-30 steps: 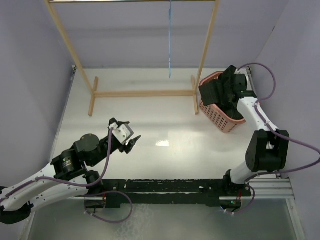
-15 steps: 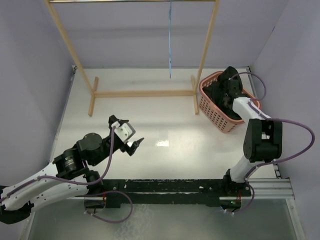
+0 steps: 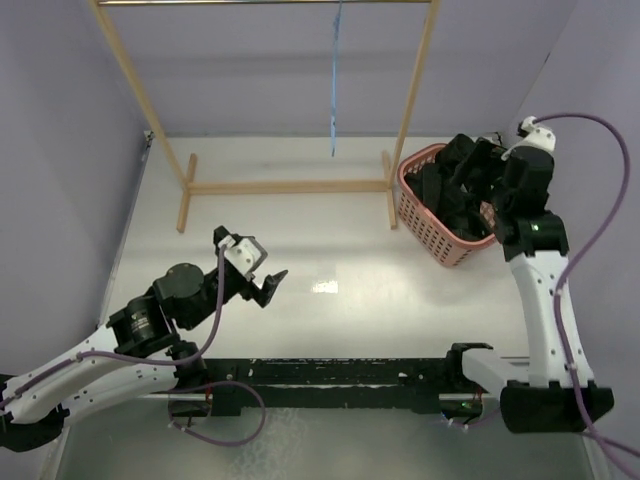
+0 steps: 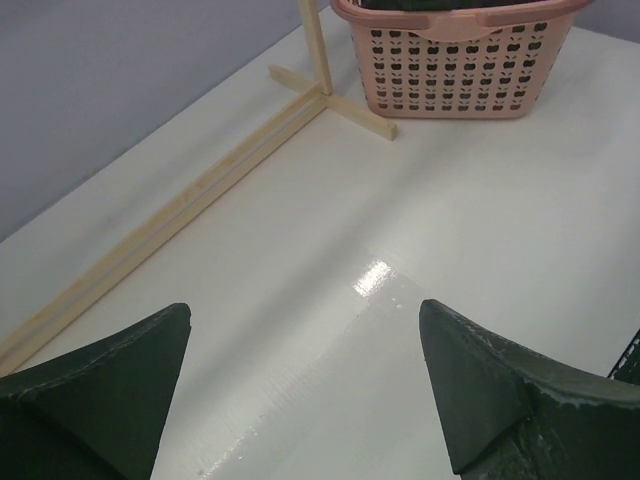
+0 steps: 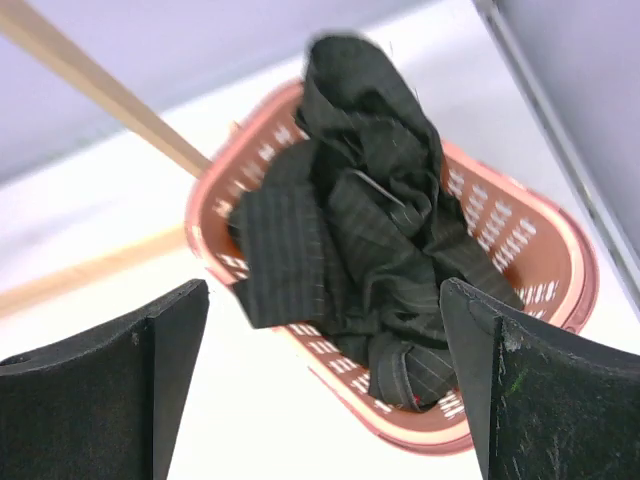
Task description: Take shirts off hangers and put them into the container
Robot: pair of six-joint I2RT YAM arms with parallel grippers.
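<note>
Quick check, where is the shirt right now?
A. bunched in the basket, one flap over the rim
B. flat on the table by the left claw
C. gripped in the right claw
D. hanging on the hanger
A: the shirt lies bunched in the basket with a flap over its rim, the right claw open above it and the hanger bare.

— What surrounds the white table (image 3: pixel 300 230)?
— Pale lavender walls (image 3: pixel 60 120) close it in on the left, back and right.
— And its surface?
— Glossy, with a bright glare patch (image 3: pixel 325 287) near the middle. A light wooden rack (image 3: pixel 290 186) stands toward the back, its feet on the table. A black rail (image 3: pixel 330 375) runs along the near edge.
</note>
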